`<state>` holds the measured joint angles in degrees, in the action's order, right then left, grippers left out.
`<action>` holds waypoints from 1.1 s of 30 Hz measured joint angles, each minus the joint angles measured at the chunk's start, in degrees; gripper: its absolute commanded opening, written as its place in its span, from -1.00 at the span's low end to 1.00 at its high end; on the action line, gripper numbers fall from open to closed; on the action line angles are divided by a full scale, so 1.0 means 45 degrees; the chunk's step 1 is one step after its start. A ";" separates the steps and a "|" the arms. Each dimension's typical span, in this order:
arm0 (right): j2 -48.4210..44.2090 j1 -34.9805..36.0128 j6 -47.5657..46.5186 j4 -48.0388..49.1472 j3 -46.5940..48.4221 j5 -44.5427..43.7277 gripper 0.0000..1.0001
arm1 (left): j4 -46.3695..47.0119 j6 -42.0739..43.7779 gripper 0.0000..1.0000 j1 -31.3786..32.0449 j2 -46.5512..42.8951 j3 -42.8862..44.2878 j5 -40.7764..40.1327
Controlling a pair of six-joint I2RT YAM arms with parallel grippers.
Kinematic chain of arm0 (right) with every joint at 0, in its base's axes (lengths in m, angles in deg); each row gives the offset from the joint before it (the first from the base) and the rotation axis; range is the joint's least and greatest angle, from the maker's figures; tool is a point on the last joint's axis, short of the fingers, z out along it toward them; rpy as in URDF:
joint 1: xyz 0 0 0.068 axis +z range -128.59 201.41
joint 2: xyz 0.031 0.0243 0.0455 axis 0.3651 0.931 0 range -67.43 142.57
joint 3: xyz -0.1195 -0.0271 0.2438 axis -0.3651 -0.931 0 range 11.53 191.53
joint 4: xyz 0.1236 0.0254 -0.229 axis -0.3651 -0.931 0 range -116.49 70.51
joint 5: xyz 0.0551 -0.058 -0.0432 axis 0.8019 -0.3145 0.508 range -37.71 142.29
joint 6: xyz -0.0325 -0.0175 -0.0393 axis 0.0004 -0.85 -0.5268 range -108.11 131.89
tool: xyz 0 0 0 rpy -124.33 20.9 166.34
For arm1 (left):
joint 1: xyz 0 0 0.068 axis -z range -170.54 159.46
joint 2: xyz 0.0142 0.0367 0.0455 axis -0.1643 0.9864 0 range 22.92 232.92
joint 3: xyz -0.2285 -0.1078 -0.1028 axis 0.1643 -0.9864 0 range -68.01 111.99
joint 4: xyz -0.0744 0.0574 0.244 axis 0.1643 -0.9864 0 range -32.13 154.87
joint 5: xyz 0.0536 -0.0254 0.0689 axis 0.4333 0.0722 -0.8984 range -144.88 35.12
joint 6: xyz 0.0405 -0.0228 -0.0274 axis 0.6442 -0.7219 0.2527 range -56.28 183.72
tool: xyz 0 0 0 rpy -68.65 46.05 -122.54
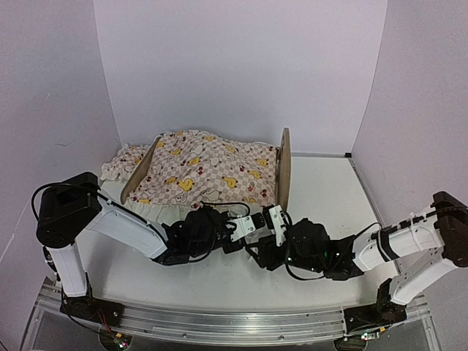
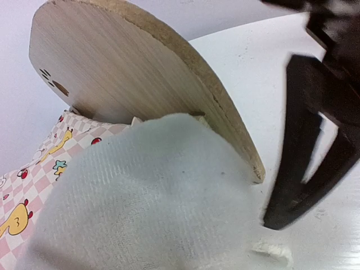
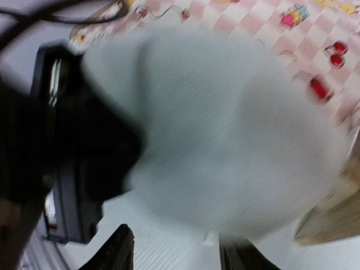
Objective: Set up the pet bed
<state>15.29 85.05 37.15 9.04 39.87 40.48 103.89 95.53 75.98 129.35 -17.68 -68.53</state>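
The pet bed's plywood frame stands at the back of the table, its rounded headboard point(image 1: 283, 170) on the right and its low footboard point(image 1: 139, 174) on the left. A pink checkered duck-print cover point(image 1: 208, 172) lies draped over it. My left gripper point(image 1: 248, 224) sits at the cover's near right corner, its jaws buried under the bunched white ruffle point(image 2: 152, 197), shut on it. The headboard point(image 2: 129, 73) rises just behind that ruffle. My right gripper point(image 3: 177, 256) is right beside it with its fingers point(image 3: 121, 250) apart and open, the ruffle point(image 3: 225, 129) just ahead of them.
A small matching pillow point(image 1: 119, 162) lies against the bed's far left end. Both arms meet close together in front of the headboard, and the right gripper's dark fingers point(image 2: 301, 163) stand right of the ruffle. White walls enclose the table on three sides.
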 measured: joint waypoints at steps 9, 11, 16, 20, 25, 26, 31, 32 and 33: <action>0.0743 0.1297 0.2691 -0.1826 -0.0029 -0.0967 0.33 | 0.0238 -0.0447 -1.00 -0.0034 -0.0092 0.0005 0.0092; 0.1161 0.1282 0.2900 -0.1491 -0.0141 -0.1370 0.33 | 0.0233 -0.0491 -1.00 -0.0034 -0.0092 0.0005 0.0083; 0.2531 0.1277 0.2948 -0.0359 -0.0126 -0.2239 0.23 | 0.0223 -0.0709 -1.00 -0.0034 -0.0117 0.0005 0.0073; 0.3594 0.1273 0.2506 0.0563 0.0233 -0.2817 -0.11 | 0.0214 -0.0801 -1.00 -0.0034 -0.0180 0.0005 0.0073; 0.4308 0.1248 0.1773 0.1345 0.1078 -0.3978 -1.00 | 0.0034 -0.1151 -1.00 -0.0029 -0.0447 0.0005 -0.0019; 0.4279 0.1243 0.1724 0.1477 0.1088 -0.4231 -1.00 | -0.0010 -0.1229 -1.00 -0.0029 -0.0559 0.0005 -0.0034; 0.2973 0.1224 0.2390 0.0937 -0.0005 -0.4745 -1.00 | -0.0141 -0.1860 -1.00 0.0253 -0.1870 -0.0044 -0.0413; 0.2608 0.1224 0.2526 0.0835 -0.0340 -0.4745 -1.00 | -0.0136 -0.2011 -1.00 0.0325 -0.2215 -0.0005 -0.0534; 0.2273 0.1224 0.2671 0.0704 -0.0665 -0.4745 -1.00 | -0.0136 -0.2118 -1.00 0.0374 -0.2492 0.0112 -0.0714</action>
<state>25.52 90.56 49.17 12.21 36.88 19.13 103.28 86.00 77.66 118.14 -17.18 -71.74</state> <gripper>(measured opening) 0.026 0.008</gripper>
